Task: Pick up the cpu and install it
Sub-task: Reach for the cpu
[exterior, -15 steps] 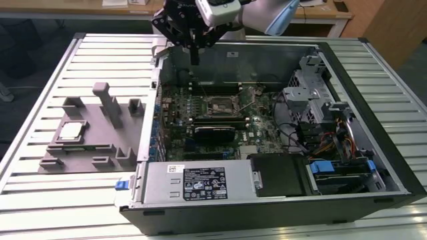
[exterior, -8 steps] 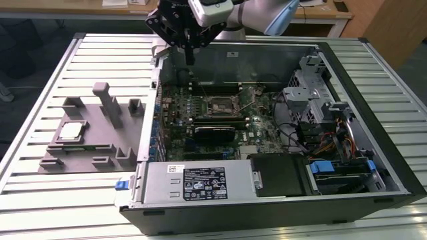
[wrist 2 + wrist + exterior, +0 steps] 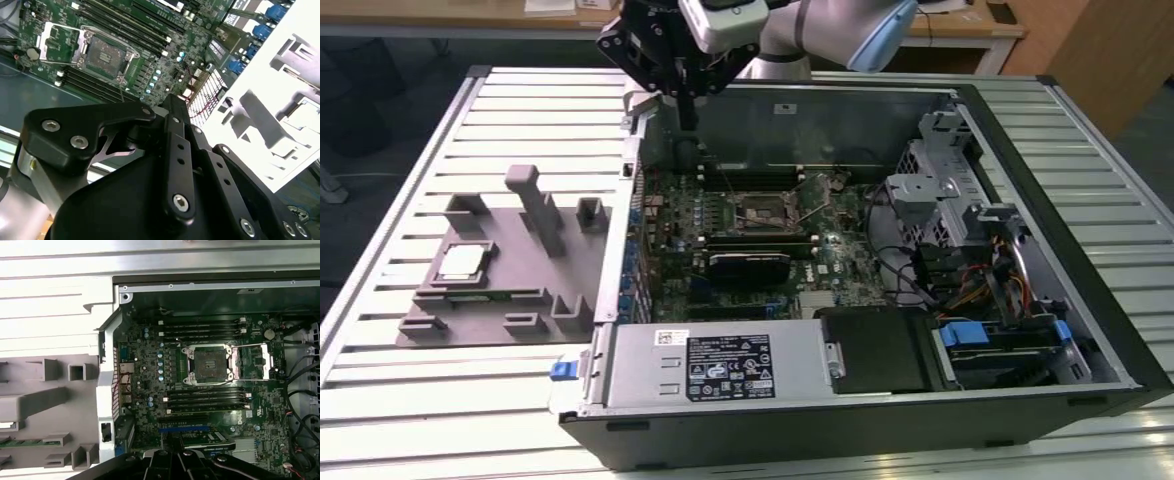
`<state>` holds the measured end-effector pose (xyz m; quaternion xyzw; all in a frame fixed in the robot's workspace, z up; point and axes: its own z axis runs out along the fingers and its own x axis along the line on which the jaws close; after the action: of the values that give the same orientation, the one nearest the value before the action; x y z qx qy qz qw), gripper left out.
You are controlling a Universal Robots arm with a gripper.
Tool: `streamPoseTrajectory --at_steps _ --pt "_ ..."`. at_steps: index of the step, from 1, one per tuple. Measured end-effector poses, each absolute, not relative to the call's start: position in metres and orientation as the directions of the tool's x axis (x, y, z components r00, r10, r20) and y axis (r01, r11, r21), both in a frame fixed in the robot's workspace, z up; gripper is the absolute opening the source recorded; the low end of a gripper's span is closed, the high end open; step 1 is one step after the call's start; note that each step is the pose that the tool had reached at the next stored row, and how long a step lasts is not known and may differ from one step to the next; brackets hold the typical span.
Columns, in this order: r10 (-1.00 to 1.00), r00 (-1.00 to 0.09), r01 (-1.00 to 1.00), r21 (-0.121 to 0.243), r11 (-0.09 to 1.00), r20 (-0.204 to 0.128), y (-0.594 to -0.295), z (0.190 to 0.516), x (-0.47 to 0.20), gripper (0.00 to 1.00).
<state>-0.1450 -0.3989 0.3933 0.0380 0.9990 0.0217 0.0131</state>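
I saw the gripper (image 3: pixel 687 124) clenched, empty, above the computer case's (image 3: pixel 854 92) motherboard; the cpu (image 3: pixel 463 262) lay on the grey fixture (image 3: pixel 520 292) by the bench's (image 3: pixel 400 180) edge at the exterior view's left.

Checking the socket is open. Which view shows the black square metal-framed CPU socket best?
The first wrist view: the black square metal-framed socket lies face-on and open. The second wrist view shows the socket slanted; the exterior view shows the socket from afar.
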Motion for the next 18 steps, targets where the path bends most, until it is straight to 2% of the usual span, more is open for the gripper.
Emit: streamPoseTrajectory --at_steps 18 --pt "0.078 -0.997 0.077 0.044 0.996 -0.025 -0.399 0.393 -0.175 0.11"
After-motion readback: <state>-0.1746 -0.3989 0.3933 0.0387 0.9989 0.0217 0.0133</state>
